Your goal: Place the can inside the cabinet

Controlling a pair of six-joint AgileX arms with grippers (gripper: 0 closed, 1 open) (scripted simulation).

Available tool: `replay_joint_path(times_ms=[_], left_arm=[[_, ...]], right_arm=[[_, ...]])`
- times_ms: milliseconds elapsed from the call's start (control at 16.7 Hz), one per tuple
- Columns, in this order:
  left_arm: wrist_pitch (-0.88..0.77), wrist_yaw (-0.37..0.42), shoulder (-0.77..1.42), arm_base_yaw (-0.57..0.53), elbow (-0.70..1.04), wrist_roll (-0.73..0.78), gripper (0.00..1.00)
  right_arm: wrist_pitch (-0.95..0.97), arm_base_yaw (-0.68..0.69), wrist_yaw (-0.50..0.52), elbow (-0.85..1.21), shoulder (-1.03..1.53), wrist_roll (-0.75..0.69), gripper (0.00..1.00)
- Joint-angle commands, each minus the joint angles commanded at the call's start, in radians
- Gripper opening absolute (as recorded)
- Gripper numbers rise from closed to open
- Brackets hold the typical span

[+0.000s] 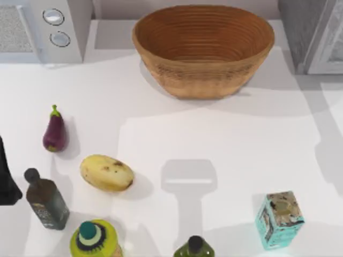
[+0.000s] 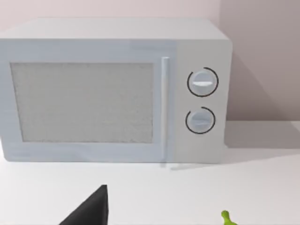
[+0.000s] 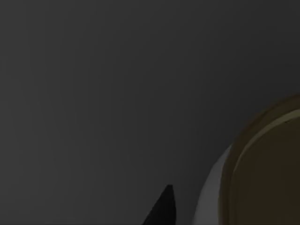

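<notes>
right gripper's finger tip [image 3: 161,208] shows as a black wedge at the lower edge of the dim right wrist view; whether that gripper is apart or together cannot be told. beside it, at the lower right of that view, sits the can [image 3: 267,173], its dull gold top and a sliver of white label against dark grey. left gripper [image 1: 6,182] is a dark shape at the top view's left edge, state unclear. the cabinet [image 1: 313,35] stands in the upper right corner, the microwave [image 1: 45,27] upper left, a woven basket [image 1: 203,48] between them on the table [image 1: 214,150].
</notes>
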Motion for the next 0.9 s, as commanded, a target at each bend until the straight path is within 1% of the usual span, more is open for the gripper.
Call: replay_joint_path(times_ms=[240, 900], left_arm=[[0.000, 0.000, 0.000, 0.000, 0.000, 0.000, 1.00], [0.000, 0.000, 0.000, 0.000, 0.000, 0.000, 1.00]], right_arm=[[0.000, 0.000, 0.000, 0.001, 0.001, 0.000, 0.00], [0.000, 0.000, 0.000, 0.001, 0.001, 0.000, 0.83]])
